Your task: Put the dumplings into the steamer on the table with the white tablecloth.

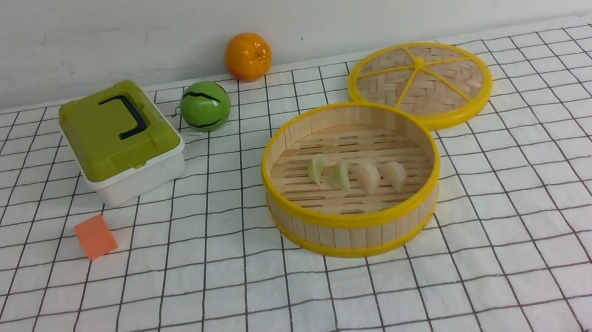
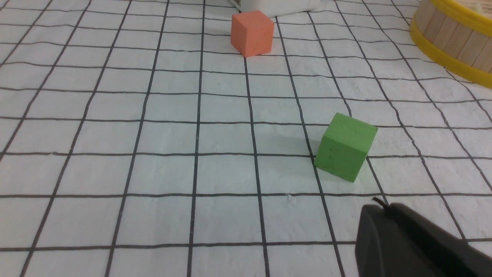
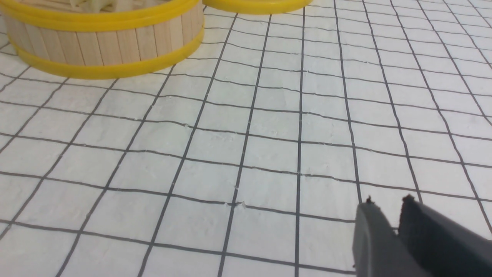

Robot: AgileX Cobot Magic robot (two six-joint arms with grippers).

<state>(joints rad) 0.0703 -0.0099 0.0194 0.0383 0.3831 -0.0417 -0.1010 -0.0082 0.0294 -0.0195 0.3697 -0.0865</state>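
Dumplings [image 1: 356, 174], all four, lie in a row inside the steamer [image 1: 361, 226] right of frame centre; left gripper [image 2: 378, 206] is pressed together, right gripper [image 3: 386, 206] slightly parted, holding nothing.

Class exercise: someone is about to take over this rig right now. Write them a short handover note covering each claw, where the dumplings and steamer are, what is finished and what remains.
Left claw: shut, empty, low over the cloth near the green foam cube.
Right claw: slightly parted, empty, over bare cloth in front of the steamer.
Dumplings: all four lie in a row on the steamer's slatted floor, two greenish, two cream.
Lid: flat on the table behind the steamer, touching its rim.
Done: every dumpling is in.
Left: nothing visible.
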